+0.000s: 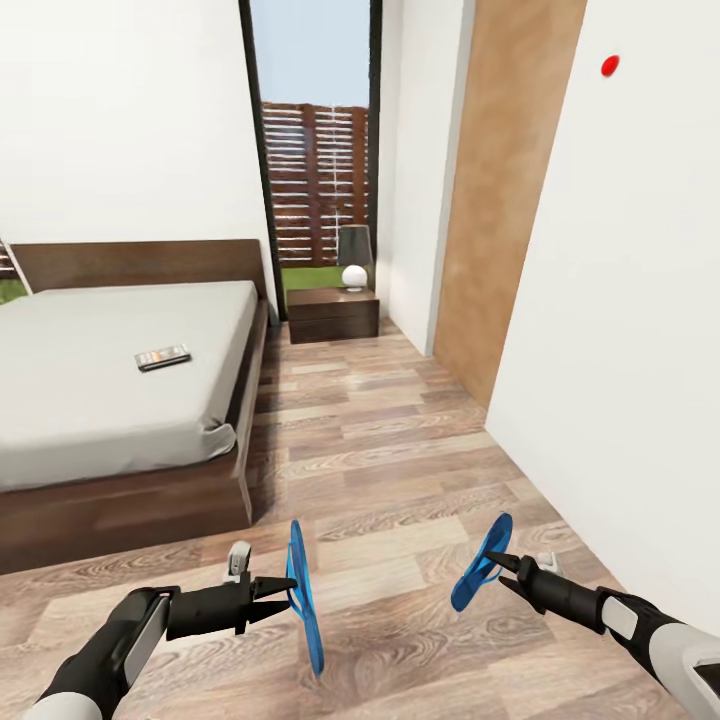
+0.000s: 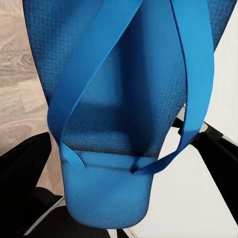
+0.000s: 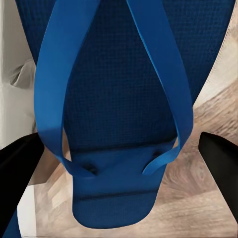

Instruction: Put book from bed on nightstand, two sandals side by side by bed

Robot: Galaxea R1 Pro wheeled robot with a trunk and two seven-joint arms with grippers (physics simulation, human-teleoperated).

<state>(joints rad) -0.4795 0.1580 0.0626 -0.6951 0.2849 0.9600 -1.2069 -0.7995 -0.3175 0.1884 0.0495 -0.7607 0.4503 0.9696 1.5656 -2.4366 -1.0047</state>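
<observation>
Bedroom floor of pale wood planks (image 1: 400, 470) runs between white walls. At left stands one bed (image 1: 110, 390), and one book (image 1: 162, 357) lies flat on its mattress; the cover writing is too small to read. Beyond it, one nightstand (image 1: 333, 313) carries a lamp (image 1: 354, 256) beside the tall window (image 1: 318, 150). Two blue sandals are held edge-up above the floor: the left gripper (image 1: 288, 584) pinches the left sandal (image 1: 304, 597), and the right gripper (image 1: 497, 561) pinches the right sandal (image 1: 481, 576).
</observation>
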